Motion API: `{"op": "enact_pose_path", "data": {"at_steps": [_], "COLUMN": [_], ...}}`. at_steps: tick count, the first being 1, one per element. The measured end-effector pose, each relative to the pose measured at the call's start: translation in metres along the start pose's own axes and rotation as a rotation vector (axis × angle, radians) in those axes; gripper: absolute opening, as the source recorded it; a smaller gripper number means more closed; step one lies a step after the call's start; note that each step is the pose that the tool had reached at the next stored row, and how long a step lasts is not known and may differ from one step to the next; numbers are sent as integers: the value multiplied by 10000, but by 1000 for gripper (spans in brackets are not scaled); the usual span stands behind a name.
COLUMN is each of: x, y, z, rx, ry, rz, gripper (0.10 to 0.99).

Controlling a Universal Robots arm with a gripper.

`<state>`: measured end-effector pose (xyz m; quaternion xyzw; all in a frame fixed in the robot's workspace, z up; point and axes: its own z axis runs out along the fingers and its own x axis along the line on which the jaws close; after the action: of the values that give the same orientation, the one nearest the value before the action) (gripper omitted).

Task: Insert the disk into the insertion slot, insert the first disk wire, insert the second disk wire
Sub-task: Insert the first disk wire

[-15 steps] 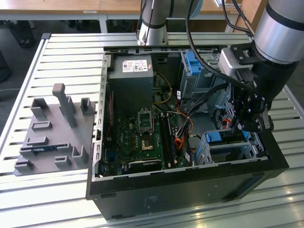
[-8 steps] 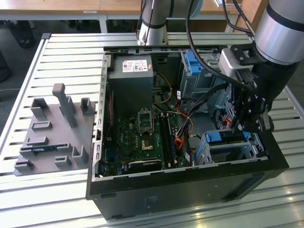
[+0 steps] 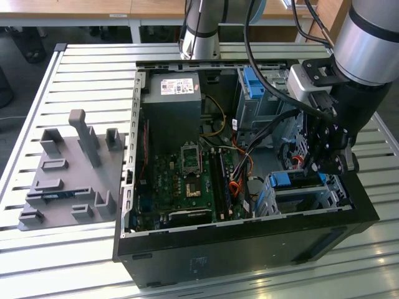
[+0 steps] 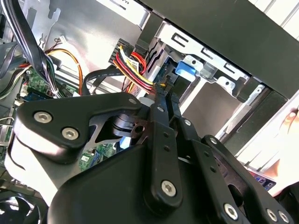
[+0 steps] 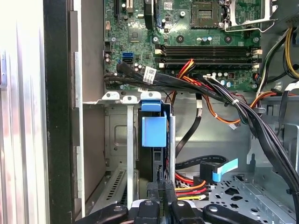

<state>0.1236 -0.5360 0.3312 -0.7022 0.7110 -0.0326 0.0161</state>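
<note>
A grey fixture [image 3: 68, 168] lies at the exterior view's left. In the open case [image 3: 249, 243], toward the right, the disk [image 3: 292, 180] sits in the slot [image 3: 312, 199]. The gripper [image 3: 325, 167] hangs just above it, fingers [image 5: 153, 191] pressed together.

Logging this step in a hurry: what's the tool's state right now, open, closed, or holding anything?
Tool: closed, right at the end of the disk sitting in the insertion slot; whether it pinches a connector cannot be told.
</note>
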Motion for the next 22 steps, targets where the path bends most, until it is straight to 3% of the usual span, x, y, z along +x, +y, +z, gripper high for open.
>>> {"op": "enact_pose_path", "data": {"at_steps": [22], "x": [-20], "y": [-5], "z": [-10], "rx": [-6], "ry": [16], "rz": [247], "gripper": [165]}}
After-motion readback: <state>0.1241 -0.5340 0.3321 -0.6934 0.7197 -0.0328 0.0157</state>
